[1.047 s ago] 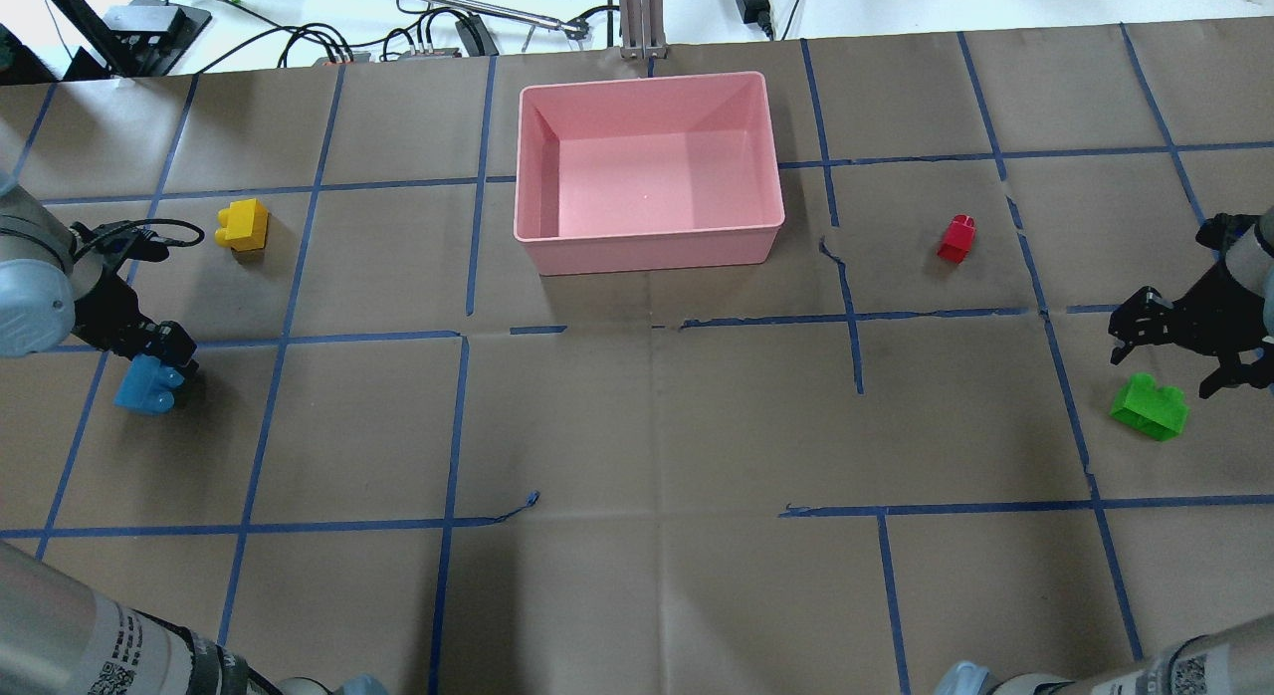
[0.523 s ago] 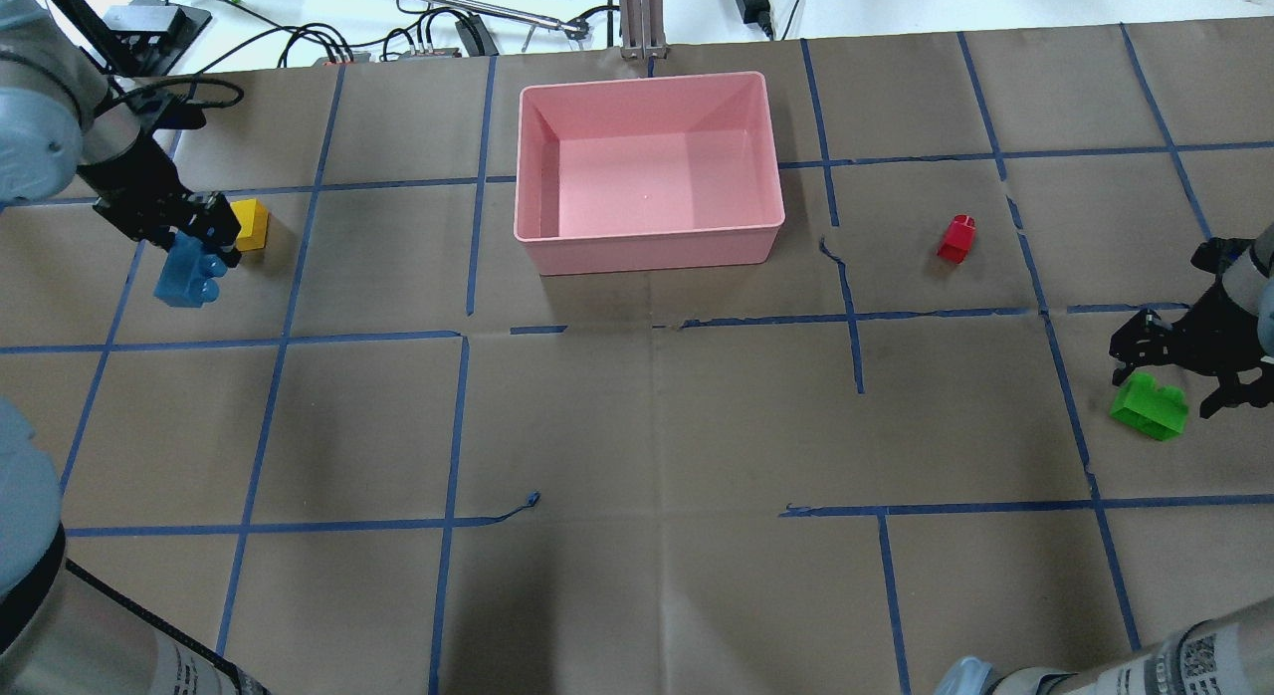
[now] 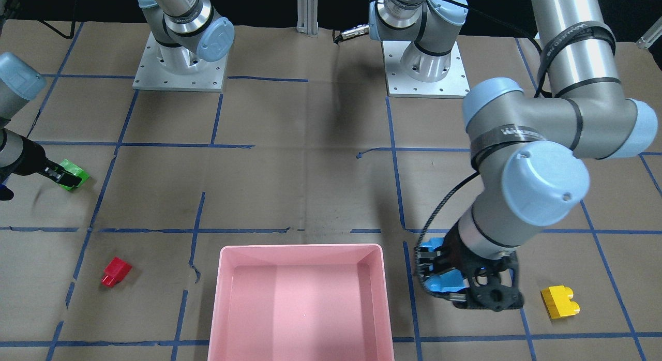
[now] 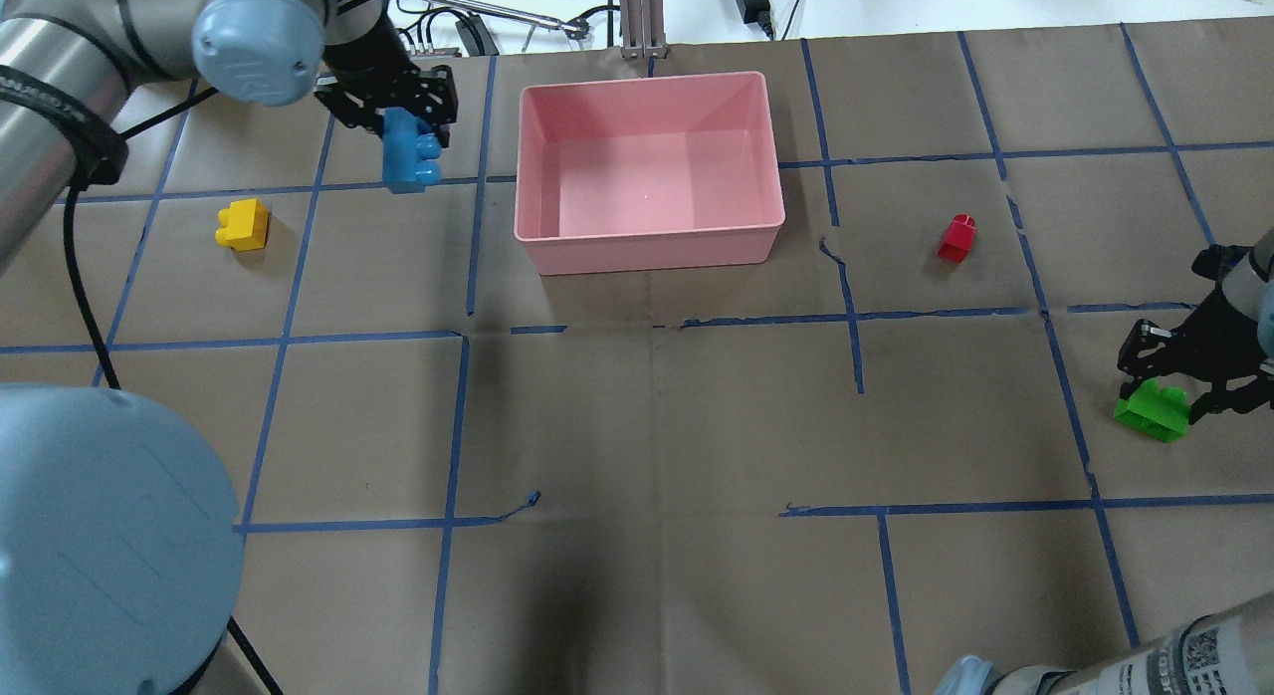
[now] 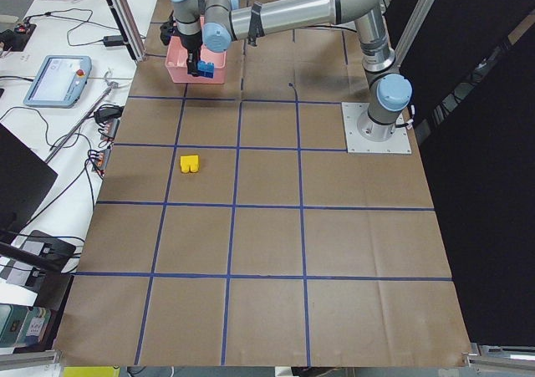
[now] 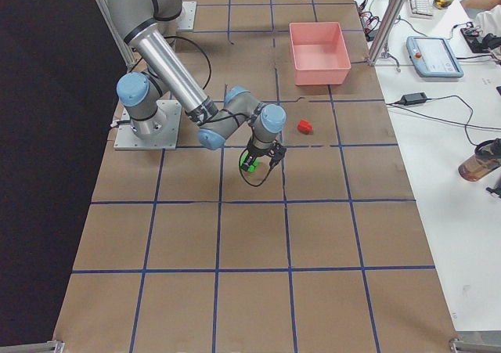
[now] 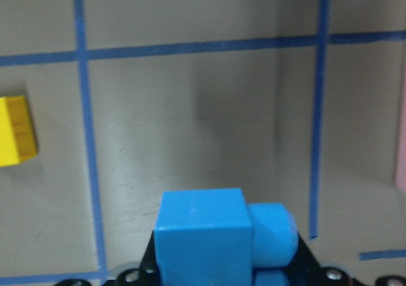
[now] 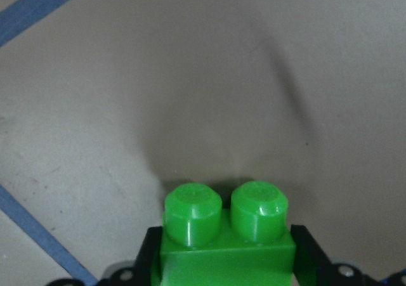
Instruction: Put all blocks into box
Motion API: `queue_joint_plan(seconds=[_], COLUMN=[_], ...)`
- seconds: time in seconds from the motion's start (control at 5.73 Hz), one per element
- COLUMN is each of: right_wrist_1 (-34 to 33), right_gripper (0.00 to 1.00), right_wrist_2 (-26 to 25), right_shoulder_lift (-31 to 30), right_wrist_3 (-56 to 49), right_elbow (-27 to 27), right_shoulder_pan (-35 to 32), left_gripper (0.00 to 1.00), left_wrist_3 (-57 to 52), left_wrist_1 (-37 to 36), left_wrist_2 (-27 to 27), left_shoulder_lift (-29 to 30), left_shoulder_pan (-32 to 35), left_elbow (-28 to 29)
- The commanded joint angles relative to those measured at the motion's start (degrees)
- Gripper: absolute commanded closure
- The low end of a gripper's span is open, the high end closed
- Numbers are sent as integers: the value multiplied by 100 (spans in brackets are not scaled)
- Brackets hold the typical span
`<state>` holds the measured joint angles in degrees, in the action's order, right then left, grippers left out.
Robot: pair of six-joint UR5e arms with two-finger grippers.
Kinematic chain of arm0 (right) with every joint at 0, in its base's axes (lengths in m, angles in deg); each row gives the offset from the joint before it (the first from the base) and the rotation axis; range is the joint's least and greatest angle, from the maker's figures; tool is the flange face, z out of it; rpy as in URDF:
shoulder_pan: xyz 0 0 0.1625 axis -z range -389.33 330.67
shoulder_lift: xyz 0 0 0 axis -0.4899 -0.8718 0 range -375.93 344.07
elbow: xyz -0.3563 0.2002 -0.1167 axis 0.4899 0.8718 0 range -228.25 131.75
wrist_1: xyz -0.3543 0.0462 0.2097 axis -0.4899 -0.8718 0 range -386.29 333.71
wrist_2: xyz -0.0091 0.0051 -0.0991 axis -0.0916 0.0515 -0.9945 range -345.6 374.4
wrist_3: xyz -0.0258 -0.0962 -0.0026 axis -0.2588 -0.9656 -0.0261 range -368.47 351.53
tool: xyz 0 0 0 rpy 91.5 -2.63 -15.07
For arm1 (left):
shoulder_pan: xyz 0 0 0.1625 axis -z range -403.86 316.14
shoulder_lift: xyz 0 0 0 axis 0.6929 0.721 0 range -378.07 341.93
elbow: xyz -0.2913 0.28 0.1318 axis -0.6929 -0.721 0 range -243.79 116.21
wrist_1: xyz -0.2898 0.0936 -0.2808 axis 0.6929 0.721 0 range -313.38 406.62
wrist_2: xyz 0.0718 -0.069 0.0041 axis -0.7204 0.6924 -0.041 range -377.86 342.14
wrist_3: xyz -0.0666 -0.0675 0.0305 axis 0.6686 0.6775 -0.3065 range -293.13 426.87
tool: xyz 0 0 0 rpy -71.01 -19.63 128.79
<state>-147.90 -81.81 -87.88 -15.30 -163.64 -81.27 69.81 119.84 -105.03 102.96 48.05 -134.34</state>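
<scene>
Pinching the light-blue block (image 4: 411, 160) by its upper end, the fingers (image 4: 438, 96) of the left gripper (image 4: 409, 127) are closed on its two sides; studs face the box. In the left wrist view the block fills the lower frame and the paper lies well below it, so it hangs clear of the table.

Position: just beside the box (image 4: 647, 247), outside its wall on the robot's left, near the far corner. Not over the rim. Left arm reaches across from the near left corner of the overhead view.

The right gripper (image 4: 1165, 394) has one finger (image 4: 1135, 361) on each side of the green block (image 4: 1150, 417). The right wrist view shows both fingers closing on the block's sides, two studs pointing toward the camera. It is still on the paper. It is near the table's right edge, well apart from the box.

Yellow block (image 4: 242, 225) lies on the brown paper (image 4: 647, 426), left of the box, apart from the left gripper. Red block (image 4: 956, 238) lies right of the box, between it and the green one. Nothing shows on the box floor. Blue tape lines (image 4: 348, 336) grid the paper.
</scene>
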Motion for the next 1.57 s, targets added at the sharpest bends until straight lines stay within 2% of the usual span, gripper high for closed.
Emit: queue_joint_plan(seconds=[0.0,0.17,0.35,0.7,0.87,1.05,1.22,1.4], right_wrist_1=[-3,101,537,1897,2391,2605,2590,2572], right_gripper=[78,78,78,78,78,78,78,78], right_wrist_2=[120,295,314,305,305,305,332,332], right_shoulder_lift=[-90,-117,-118,74,258,504,750,1031], right_wrist_3=[207,417,419,498,507,507,594,1126], right_elbow=[147,662,1293,2927,3665,4186,4531,4874], right_shoulder_pan=[-9,-96,-366,-1296,-1805,-2350,-2912,-3614], left_gripper=[99,78,1,0,0,0,0,0], left_wrist_3=[1266,1349,1341,1253,1018,-29,-274,-346], left_wrist_1=[-97,-254,-273,-177,-168,-237,-247,-264], left_wrist_2=[261,79,-245,-344,-702,-792,-767,-689], left_shoulder_lift=[777,1060,1115,932,809,625,493,439], left_shoulder_pan=[772,1036,1074,909,507,-11,-651,-1240], left_elbow=[1029,1104,1096,991,764,440,167,8])
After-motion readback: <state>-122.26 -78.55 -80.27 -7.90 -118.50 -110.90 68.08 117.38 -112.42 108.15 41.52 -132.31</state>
